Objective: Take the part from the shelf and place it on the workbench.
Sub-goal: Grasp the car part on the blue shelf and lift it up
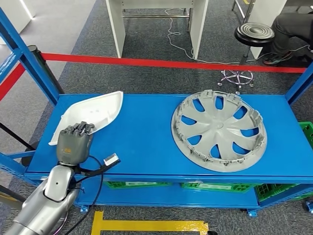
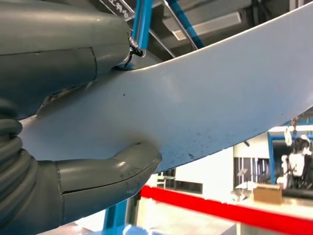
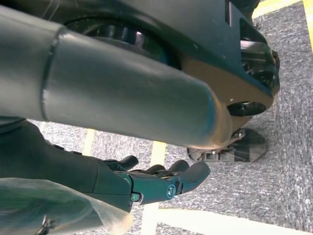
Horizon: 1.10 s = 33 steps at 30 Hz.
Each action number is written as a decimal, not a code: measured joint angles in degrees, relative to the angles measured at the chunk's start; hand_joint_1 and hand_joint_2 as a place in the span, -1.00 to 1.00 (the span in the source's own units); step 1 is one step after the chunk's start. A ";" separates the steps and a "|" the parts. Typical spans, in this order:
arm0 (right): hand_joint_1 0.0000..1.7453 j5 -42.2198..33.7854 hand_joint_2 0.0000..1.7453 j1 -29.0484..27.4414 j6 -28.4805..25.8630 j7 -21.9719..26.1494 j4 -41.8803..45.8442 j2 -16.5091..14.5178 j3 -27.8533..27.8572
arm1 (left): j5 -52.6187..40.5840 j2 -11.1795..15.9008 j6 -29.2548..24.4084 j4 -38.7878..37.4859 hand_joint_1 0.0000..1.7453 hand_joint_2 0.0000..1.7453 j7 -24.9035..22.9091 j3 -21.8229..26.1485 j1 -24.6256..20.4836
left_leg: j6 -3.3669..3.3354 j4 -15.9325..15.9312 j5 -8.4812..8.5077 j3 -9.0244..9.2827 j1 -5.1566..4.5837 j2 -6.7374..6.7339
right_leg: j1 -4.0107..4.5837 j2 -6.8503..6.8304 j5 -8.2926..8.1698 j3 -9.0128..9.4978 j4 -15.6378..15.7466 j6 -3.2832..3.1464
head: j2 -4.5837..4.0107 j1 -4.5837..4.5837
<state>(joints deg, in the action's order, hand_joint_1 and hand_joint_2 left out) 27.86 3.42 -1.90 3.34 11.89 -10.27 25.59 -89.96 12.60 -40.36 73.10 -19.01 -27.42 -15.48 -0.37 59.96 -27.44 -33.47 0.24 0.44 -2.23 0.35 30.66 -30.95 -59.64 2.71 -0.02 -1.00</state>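
Blue shelf (image 1: pixel 147 142), top level: the white part (image 1: pixel 97 113) lies at left of frame, a grey wheel cover (image 1: pixel 218 129) at right — well apart. The left hand (image 1: pixel 74 142) grips the part's near edge; the left wrist view shows thumb (image 2: pixel 110 171) beneath and fingers (image 2: pixel 62 44) above. Right hand (image 3: pixel 162 181) hangs over carpet, fingers extended, holding nothing. Green crates (image 1: pixel 280 190) occupy the lower level — contents indiscernible.
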 joint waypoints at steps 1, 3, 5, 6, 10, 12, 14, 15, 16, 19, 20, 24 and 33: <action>-1.00 0.01 -1.00 0.02 0.00 0.00 -0.01 0.00 0.00 | 0.00 0.30 0.01 1.02 1.00 1.00 0.00 -0.22 0.20 | 0.00 0.00 0.00 0.00 0.00 0.00 | 0.00 -0.01 0.00 0.00 0.00 0.00 | -0.01 0.00; -1.00 0.01 -1.00 0.05 0.00 0.00 -0.01 0.00 0.00 | 0.01 0.85 0.01 2.67 1.00 1.00 -0.01 -0.59 0.49 | 0.00 0.00 0.00 -0.01 0.00 0.00 | 0.00 -0.01 0.00 -0.01 0.00 0.00 | -0.01 -0.01; -1.00 0.03 -1.00 0.07 -0.02 0.00 0.00 0.00 0.00 | 0.42 0.94 0.03 4.35 1.00 1.00 1.04 -0.71 1.01 | 0.00 0.00 0.00 0.00 0.00 -0.01 | 0.00 0.01 0.00 -0.01 0.00 0.00 | 0.00 -0.01; -1.00 0.09 -1.00 0.05 -0.07 0.00 0.00 0.00 0.00 | 1.29 0.53 0.04 5.73 1.00 1.00 3.06 -0.24 1.63 | 0.00 0.00 0.00 -0.01 0.00 -0.01 | 0.00 0.03 -0.01 -0.04 0.00 0.00 | 0.00 -0.02; -1.00 0.81 -1.00 -0.19 -0.50 0.07 -0.01 0.02 0.00 | 15.97 -10.16 0.04 12.73 1.00 1.00 32.36 11.23 4.37 | -0.03 0.07 0.02 -0.20 -0.02 0.13 | -0.04 -0.16 -0.03 -0.06 0.02 0.02 | -0.01 0.04; -1.00 1.06 -1.00 -0.13 -0.82 0.31 -0.01 0.02 0.00 | 23.85 -16.27 0.03 15.39 1.00 1.00 51.88 20.09 5.05 | -0.04 0.07 -0.01 -0.17 -0.04 -0.12 | -0.06 0.20 -0.09 -0.10 0.04 0.06 | -0.01 0.05; -1.00 1.33 -1.00 -0.27 -1.09 0.50 -0.01 0.02 0.00 | 30.07 -20.25 0.05 18.41 1.00 1.00 60.06 26.21 5.81 | -0.06 0.07 -0.04 -0.13 -0.07 -0.35 | -0.08 0.44 -0.13 -0.19 0.07 0.08 | -0.02 -0.01; -1.00 1.48 -1.00 -0.38 -1.20 0.53 -0.01 0.02 0.00 | 33.08 -21.68 0.05 19.85 1.00 1.00 60.03 27.62 6.31 | -0.06 0.08 -0.04 -0.14 -0.06 -0.30 | -0.08 0.34 -0.12 -0.20 0.08 0.08 | -0.02 0.00; -1.00 1.61 -1.00 -0.46 -1.26 0.54 -0.01 0.03 0.00 | 36.13 -22.92 0.05 21.22 1.00 1.00 59.66 28.36 6.91 | -0.06 0.07 -0.04 -0.15 -0.05 -0.20 | -0.06 0.20 -0.12 -0.18 0.09 0.08 | -0.02 0.00; -1.00 1.73 -1.00 -0.41 -1.39 0.63 -0.01 0.04 0.02 | 45.24 -25.16 0.08 24.68 1.00 1.00 59.18 28.03 9.04 | -0.06 0.06 -0.03 -0.16 -0.02 -0.05 | -0.03 0.06 -0.11 -0.14 0.10 0.08 | -0.01 0.01; -1.00 1.74 -1.00 -0.43 -1.48 0.67 -0.01 0.04 0.03 | 48.77 -25.29 0.10 25.62 1.00 1.00 59.14 27.33 9.72 | -0.06 0.06 -0.03 -0.16 -0.02 -0.06 | -0.03 0.09 -0.11 -0.14 0.10 0.08 | -0.01 0.00; -1.00 1.74 -1.00 -0.55 -1.99 0.68 -0.01 0.04 0.17 | 66.56 -22.85 1.44 28.81 1.00 1.00 58.66 20.33 12.14 | -0.06 0.11 -0.03 -0.17 -0.03 -0.04 | -0.05 0.02 -0.12 -0.11 0.15 0.08 | 0.00 -0.01; -1.00 2.36 -1.00 -0.65 -4.01 2.04 -0.02 0.01 1.56 | 93.44 -17.71 28.12 35.65 1.00 1.00 59.05 7.00 18.86 | -0.56 0.55 -0.31 -0.42 -0.36 -0.05 | -0.39 0.11 -0.32 -0.06 0.47 0.54 | -0.01 -0.01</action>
<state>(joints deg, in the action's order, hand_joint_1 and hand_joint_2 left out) 30.22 2.76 -5.91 5.38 11.87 -10.26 27.15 3.47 -5.11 -12.24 108.76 40.04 -20.42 3.38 -0.93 60.51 -27.75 -33.89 -0.12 0.39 -2.62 0.46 30.34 -31.02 -59.17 3.25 -0.03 -1.01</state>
